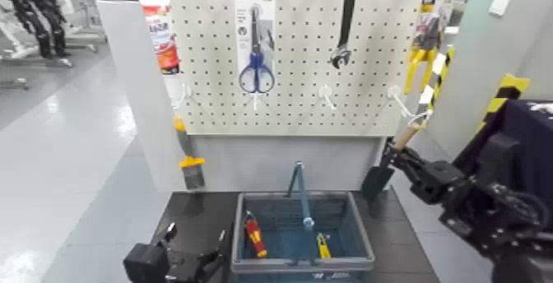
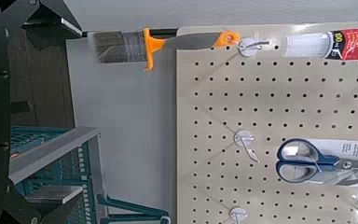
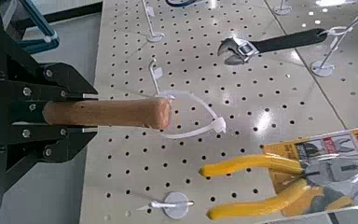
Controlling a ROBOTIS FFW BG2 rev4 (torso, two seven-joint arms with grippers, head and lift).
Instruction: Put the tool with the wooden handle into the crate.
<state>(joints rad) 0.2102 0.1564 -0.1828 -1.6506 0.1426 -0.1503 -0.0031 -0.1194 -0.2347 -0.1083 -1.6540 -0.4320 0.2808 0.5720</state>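
Left gripper (image 1: pixel 197 234) nearest, just left of the crate (image 1: pixel 302 263), fingers wide apart, nothing between them. Right gripper (image 1: pixel 394 151) beyond the crate's back right corner, closed on the trowel (image 1: pixel 378 178) by its wooden handle; blade slants downward, pale loop at handle end. Trowel outside the crate. In the crate: red-and-yellow screwdriver (image 1: pixel 256 237), yellow-handled tool (image 1: pixel 322 246). Behind the crate: pegboard (image 1: pixel 296 113) with scissors (image 1: pixel 256 72), wrench (image 1: pixel 341 56).
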